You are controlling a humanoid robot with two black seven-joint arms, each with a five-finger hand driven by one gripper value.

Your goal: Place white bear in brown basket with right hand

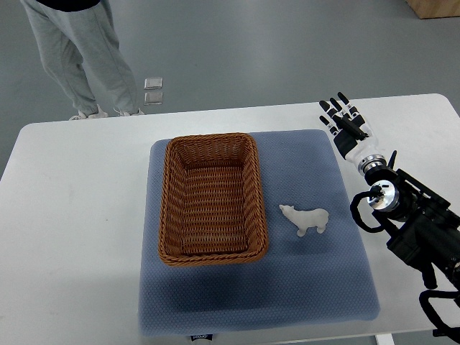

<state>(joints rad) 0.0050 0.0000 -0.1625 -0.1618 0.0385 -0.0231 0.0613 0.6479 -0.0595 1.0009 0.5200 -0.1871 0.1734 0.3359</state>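
A small white bear lies on its side on the blue-grey mat, just right of the brown wicker basket. The basket is rectangular and holds nothing. My right hand is above the table's far right part, past the mat's upper right corner, its fingers spread and pointing away with nothing in them. It is well apart from the bear, up and to the right of it. Its dark arm comes in from the right edge. The left arm is not in view.
The mat lies on a white table. A person in grey trousers stands beyond the table's far left edge. A small pale object lies on the grey floor, and a brown box corner shows at the top right.
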